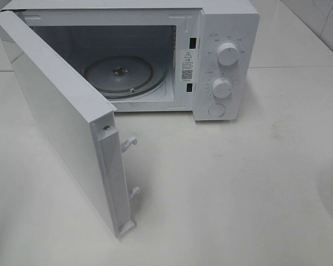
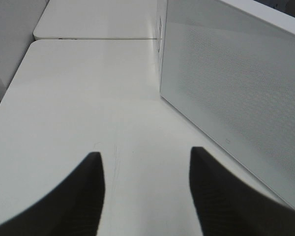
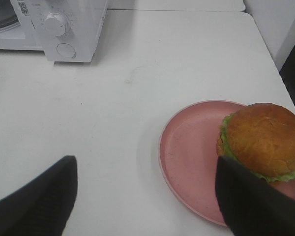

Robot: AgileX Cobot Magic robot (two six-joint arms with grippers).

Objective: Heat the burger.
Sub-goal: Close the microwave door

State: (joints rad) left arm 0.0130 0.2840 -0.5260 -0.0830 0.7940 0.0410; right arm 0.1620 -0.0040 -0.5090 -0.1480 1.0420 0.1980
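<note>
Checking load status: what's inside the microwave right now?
Inside the microwave: only the glass turntable. The burger sits outside on the pink plate. The door hides the cavity's left edge.

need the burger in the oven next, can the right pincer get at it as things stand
Probably yes. The right pincer stands open just short of the burger on the pink plate, with only bare table around and nothing between them.
</note>
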